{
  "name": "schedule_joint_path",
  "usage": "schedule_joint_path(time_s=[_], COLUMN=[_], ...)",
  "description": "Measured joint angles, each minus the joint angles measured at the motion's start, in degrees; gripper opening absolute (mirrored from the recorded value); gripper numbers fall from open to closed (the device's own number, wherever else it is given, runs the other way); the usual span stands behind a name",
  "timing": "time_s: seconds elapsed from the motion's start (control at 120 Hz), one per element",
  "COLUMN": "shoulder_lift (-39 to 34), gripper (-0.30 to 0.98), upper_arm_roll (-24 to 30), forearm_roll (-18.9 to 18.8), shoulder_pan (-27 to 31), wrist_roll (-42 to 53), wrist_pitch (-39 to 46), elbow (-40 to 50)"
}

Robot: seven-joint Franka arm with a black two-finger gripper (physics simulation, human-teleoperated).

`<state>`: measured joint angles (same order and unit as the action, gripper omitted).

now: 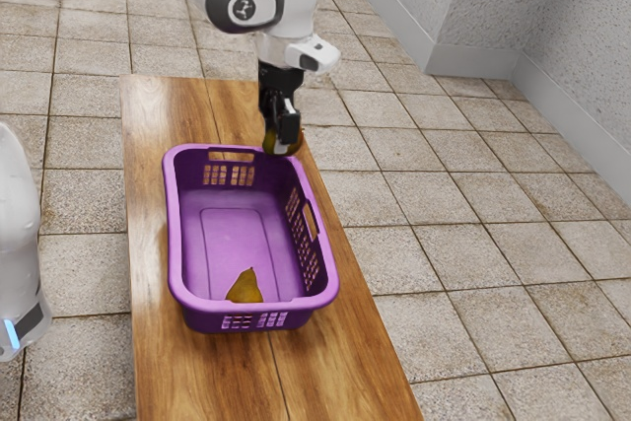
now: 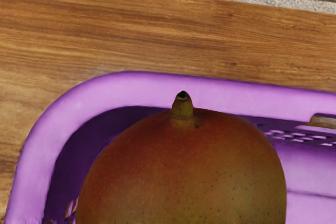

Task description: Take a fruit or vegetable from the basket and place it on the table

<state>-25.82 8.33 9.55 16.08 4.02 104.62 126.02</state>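
Observation:
In the exterior view my gripper (image 1: 282,133) is at the far right corner of the purple basket (image 1: 172,229), over its rim. It is shut on a round reddish-green fruit (image 1: 269,141), which shows on both sides of the near finger. From the wrist view, this fruit (image 2: 184,171) looks large, with its short stem toward the rim of the basket (image 2: 121,85). A yellow-brown pear (image 1: 245,289) lies in the basket at its near end. The underside of the held fruit is hidden.
The basket stands on a wooden table (image 1: 158,362), with bare wood along its sides and in front. Beyond the table edge lies a tiled floor (image 1: 394,194). A white robot part (image 1: 15,234) stands at the exterior view's left edge.

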Motion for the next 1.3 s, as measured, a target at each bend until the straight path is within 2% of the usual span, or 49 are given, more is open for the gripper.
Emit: schedule_joint_path(time_s=[0.075, 0.158, 0.35, 0.567, 0.725, 0.867, 0.925, 1.0, 1.075, 1.3], shoulder_lift=[-0.48, -0.60, 0.07, 4.43, 10.85, 12.44, 12.52, 12.56, 12.57, 12.57], gripper=[0.20, 0.20, 0.20, 0.21, 0.21, 0.21, 0.28, 0.44, 0.54, 0.65], upper_arm_roll=[-0.35, -3.02, -5.93, -6.08, -6.13, -6.14, -6.12, -6.13, -6.13, -6.03], forearm_roll=[-0.37, -1.02, -5.24, -8.71, -9.41, -9.58, -9.53, -8.97, -8.60, -8.29], shoulder_pan=[4.30, 7.36, 13.85, 16.70, 18.25, 19.33, 19.45, 19.49, 19.51, 19.47], wrist_roll=[-0.33, -0.64, -1.14, -1.48, -1.64, -1.75, -1.78, -1.76, -1.73, -1.65], wrist_pitch=[-2.54, -4.60, -7.59, -8.76, -7.08, -5.51, -5.15, -4.87, -4.70, -4.62], elbow=[-1.10, -1.54, -2.35, -2.54, -2.46, -2.45, -2.51, -2.51, -2.58, -3.39])
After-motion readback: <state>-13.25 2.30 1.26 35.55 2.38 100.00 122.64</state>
